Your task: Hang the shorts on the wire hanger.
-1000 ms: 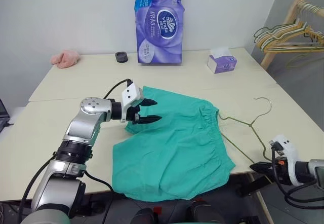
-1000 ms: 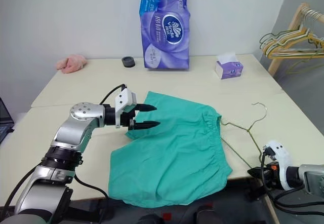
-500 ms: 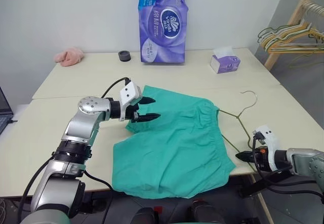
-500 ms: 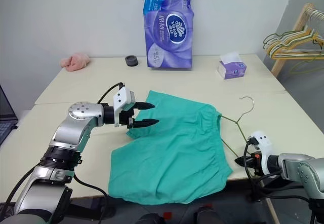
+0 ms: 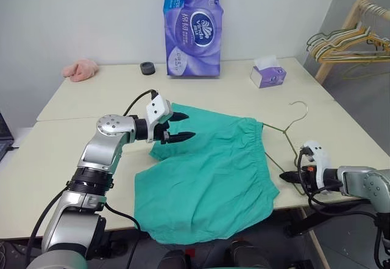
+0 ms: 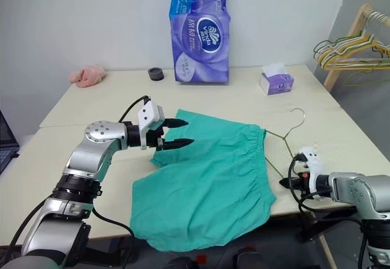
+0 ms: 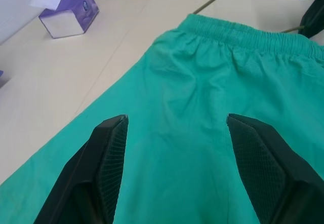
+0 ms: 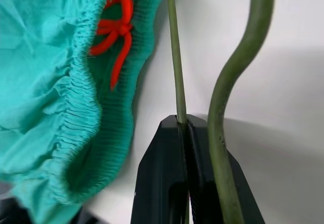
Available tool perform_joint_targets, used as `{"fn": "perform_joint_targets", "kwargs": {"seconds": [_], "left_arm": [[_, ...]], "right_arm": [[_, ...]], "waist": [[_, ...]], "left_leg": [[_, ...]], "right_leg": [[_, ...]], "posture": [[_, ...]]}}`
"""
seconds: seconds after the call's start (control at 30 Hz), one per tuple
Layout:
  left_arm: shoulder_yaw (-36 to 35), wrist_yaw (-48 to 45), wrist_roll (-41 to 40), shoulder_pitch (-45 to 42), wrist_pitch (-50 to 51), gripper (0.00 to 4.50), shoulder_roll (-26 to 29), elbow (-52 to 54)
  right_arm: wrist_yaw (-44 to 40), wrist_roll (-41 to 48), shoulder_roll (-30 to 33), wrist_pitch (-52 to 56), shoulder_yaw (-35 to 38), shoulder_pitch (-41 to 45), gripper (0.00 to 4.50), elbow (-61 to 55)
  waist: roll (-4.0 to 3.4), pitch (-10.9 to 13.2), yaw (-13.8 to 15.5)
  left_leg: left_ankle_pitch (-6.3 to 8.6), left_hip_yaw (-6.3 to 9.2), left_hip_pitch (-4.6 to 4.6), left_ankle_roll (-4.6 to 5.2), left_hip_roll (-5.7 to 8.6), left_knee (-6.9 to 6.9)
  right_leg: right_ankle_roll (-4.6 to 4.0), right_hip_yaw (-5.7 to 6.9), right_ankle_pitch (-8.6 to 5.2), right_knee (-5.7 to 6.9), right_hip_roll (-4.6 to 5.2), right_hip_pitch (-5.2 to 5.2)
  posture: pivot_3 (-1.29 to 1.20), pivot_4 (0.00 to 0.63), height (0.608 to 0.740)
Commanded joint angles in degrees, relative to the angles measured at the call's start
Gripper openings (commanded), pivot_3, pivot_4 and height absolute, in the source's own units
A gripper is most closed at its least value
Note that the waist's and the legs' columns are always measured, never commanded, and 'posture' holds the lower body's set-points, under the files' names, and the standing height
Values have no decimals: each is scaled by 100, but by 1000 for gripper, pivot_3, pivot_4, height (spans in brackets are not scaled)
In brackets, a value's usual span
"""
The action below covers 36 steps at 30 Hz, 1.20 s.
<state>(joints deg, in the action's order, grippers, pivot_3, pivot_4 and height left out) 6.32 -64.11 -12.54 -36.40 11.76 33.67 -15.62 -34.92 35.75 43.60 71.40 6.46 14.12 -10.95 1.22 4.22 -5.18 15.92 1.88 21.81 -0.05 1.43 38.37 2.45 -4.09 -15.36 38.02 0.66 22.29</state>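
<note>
The teal shorts (image 5: 207, 171) lie flat on the table, waistband toward the right and legs toward the left. The wire hanger (image 5: 285, 131) lies just right of the waistband, its hook pointing to the far side. My right gripper (image 5: 284, 176) sits low at the table's near right edge, shut on the hanger's thin wire (image 8: 174, 57). In the right wrist view a red drawstring (image 8: 117, 31) shows at the gathered waistband (image 8: 76, 97), close beside the wire. My left gripper (image 5: 187, 126) hovers open over the far leg of the shorts (image 7: 202, 82), holding nothing.
A tall purple tissue pack (image 5: 192, 25), a small black ring (image 5: 147, 68) and a pink fluffy cloth (image 5: 79, 69) stand along the far edge. A purple tissue box (image 5: 267, 74) sits at the far right. A wooden rack of bunched hangers (image 5: 347, 38) stands beyond the table.
My right gripper has come forward from off the table's edge toward the waistband, and the hanger has shifted with it closer to the shorts. The left gripper has stayed put and open.
</note>
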Motion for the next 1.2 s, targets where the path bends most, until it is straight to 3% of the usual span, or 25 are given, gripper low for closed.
{"fn": "perform_joint_targets", "kwargs": {"seconds": [0.03,0.1,0.3,0.7,0.97,1.2], "left_arm": [[-203,142,-44,-194,-124,3288,-33,-30],[-250,237,-92,-307,-68,3288,-116,-127],[-568,356,-432,-773,322,4459,-282,-443],[168,-1215,37,-1275,-306,4459,126,-862],[439,-1309,489,-1650,-1153,4459,-315,-1689],[495,-1683,478,-1714,-1131,4459,-457,-1908]], "right_arm": [[-22,-183,23,-612,6,252,0,-414],[-118,-354,138,-938,-150,236,0,-603],[-272,-905,413,-1785,-695,180,0,-1280],[-658,-1688,724,-2612,-1467,122,0,-1834],[-893,-2144,847,-3024,-1830,76,0,-2105],[-1053,-2423,900,-3270,-1934,-14,0,-2193]], "waist": [[-1,-1,-6],[-1,-1,4],[0,-1,6],[-1,-1,-55],[-1,-1,-69],[-1,-1,-133]], "left_leg": [[0,-1,0,0,0,0],[0,4,2,0,0,1],[0,16,11,0,0,9],[0,14,8,-1,1,12],[1,16,17,1,0,33],[2,19,18,1,0,37]], "right_leg": [[0,0,0,0,0,0],[2,2,2,0,0,0],[4,10,2,-1,0,1],[2,9,3,2,-1,0],[3,11,3,3,-3,-2],[4,11,2,6,-3,-1]], "posture": [[-135,25,740],[-136,26,740],[-149,27,740],[-156,28,740],[-173,29,740],[-181,29,740]]}}
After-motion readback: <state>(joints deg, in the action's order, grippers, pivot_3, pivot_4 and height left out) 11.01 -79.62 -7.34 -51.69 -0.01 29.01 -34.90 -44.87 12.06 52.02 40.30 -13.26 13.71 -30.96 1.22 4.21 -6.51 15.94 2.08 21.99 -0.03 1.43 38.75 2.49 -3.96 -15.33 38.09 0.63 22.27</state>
